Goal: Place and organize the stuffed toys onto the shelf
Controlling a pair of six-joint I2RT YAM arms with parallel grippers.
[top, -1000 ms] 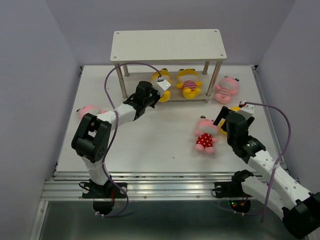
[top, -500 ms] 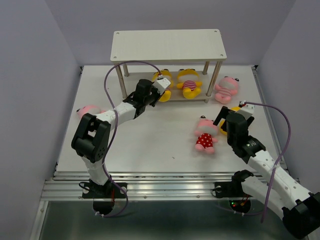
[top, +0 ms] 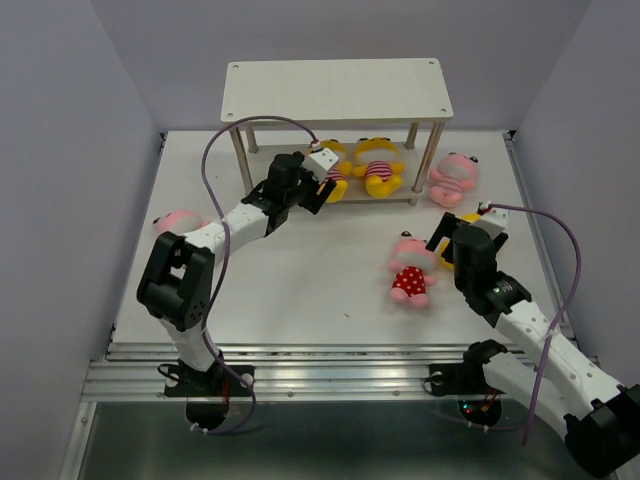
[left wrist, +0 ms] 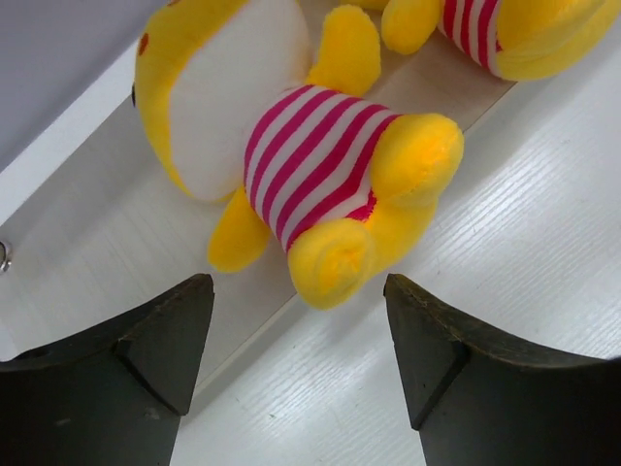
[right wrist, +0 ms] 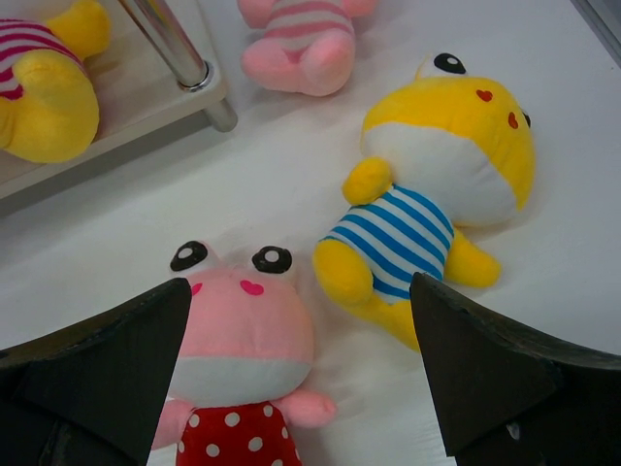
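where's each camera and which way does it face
Top external: above, behind the bases, looking down on the shelf; left arm and right arm show.
Left wrist: on that arm, facing the red-striped yellow toy on the shelf; fingers show.
Right wrist: on that arm, facing the polka-dot toy and blue-striped toy; fingers show.
Shared: top and right wrist show the polka-dot toy.

Top cam's up high behind the arms [top: 230, 225], looking down on the whole table [top: 300, 290] and shelf [top: 337, 88], while the wrist cams sit low and close on stuffed toys [left wrist: 310, 165] it also catches.
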